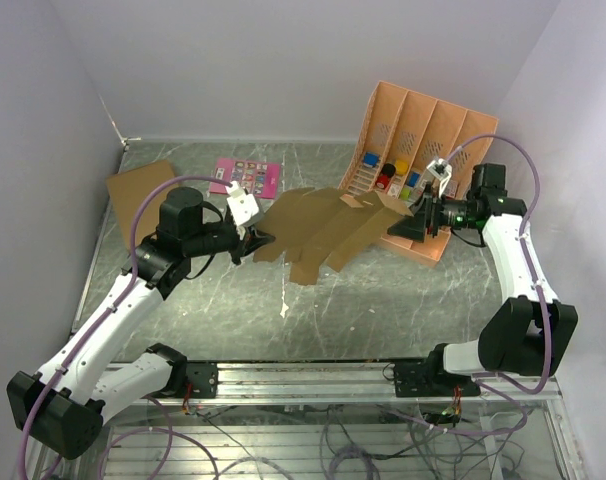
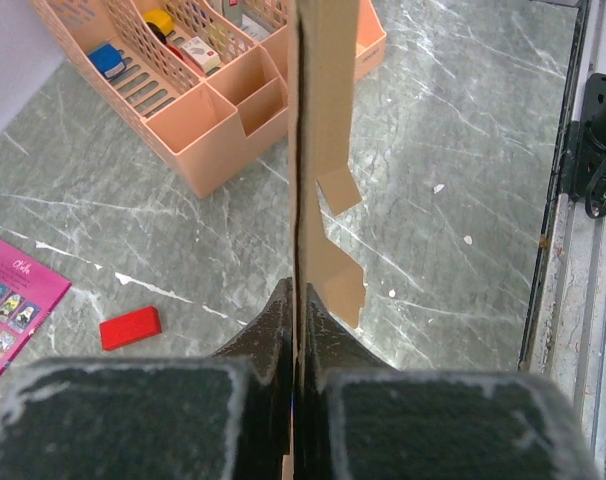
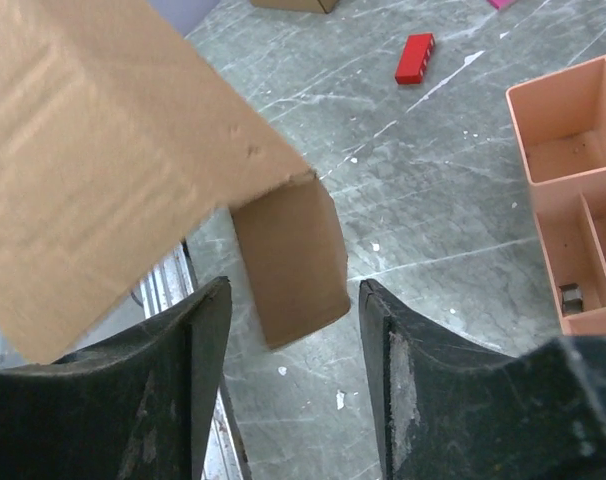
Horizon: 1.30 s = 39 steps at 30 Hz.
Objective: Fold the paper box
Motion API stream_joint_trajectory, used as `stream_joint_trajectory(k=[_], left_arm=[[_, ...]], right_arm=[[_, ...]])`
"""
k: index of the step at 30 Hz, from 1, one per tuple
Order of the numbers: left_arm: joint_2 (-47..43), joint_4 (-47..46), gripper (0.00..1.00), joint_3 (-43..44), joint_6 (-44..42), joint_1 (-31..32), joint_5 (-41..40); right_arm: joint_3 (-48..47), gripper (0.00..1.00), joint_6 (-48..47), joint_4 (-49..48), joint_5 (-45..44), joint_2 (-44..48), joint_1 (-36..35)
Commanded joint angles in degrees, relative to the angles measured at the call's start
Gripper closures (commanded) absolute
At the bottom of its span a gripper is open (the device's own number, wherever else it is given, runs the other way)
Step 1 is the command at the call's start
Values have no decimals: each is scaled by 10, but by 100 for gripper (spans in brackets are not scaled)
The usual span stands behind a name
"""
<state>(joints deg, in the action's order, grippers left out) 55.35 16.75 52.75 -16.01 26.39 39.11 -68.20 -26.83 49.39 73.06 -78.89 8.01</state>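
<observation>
We hold the box, a flat brown cut-out, above the counter, its long axis running 9 to 3 o'clock. Our left jaws are clamped on its 9 o'clock end. Our right jaws stand open at its 3 o'clock end, a tab between them, seemingly untouched.

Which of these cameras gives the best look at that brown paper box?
The top external view: it shows the paper box whole, an unfolded creased sheet spanning between the left hand and right hand. The left wrist view shows only its thin edge, pinched; the right wrist view only a blurred corner and one tab.
</observation>
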Motion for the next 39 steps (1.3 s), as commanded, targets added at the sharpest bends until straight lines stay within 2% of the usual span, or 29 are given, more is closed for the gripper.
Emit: stream_joint_trajectory(k=[1, 6, 11, 13, 16, 21, 23, 25, 29, 33, 39], left_arm=[[-7, -43, 93, 5, 12, -6, 22], [-6, -44, 93, 6, 13, -6, 26], [-10, -30, 93, 9, 3, -6, 15], [-13, -22, 93, 9, -3, -6, 6], [-12, -18, 93, 8, -1, -7, 0], [-15, -34, 93, -3, 5, -7, 5], [-16, -43, 93, -6, 7, -7, 7], [-15, -47, 93, -8, 10, -8, 10], [-16, -50, 93, -10, 12, -7, 13], [-12, -49, 93, -9, 11, -8, 18], [-7, -55, 93, -9, 13, -8, 22]], right_arm=[[16, 49, 28, -38, 16, -2, -6], [10, 55, 17, -31, 32, -12, -6], [-20, 42, -93, 58, 21, -16, 3], [-21, 38, -152, 104, -6, -7, 29], [-8, 38, -228, 137, -24, 6, 90], [-33, 41, -358, 250, -15, -20, 173], [-58, 50, -353, 258, 7, -42, 178], [-72, 58, -272, 216, 39, -53, 177], [-88, 58, -135, 124, 93, -62, 162], [-130, 52, -121, 136, 98, -73, 126], [-132, 51, -136, 162, 76, -69, 82]])
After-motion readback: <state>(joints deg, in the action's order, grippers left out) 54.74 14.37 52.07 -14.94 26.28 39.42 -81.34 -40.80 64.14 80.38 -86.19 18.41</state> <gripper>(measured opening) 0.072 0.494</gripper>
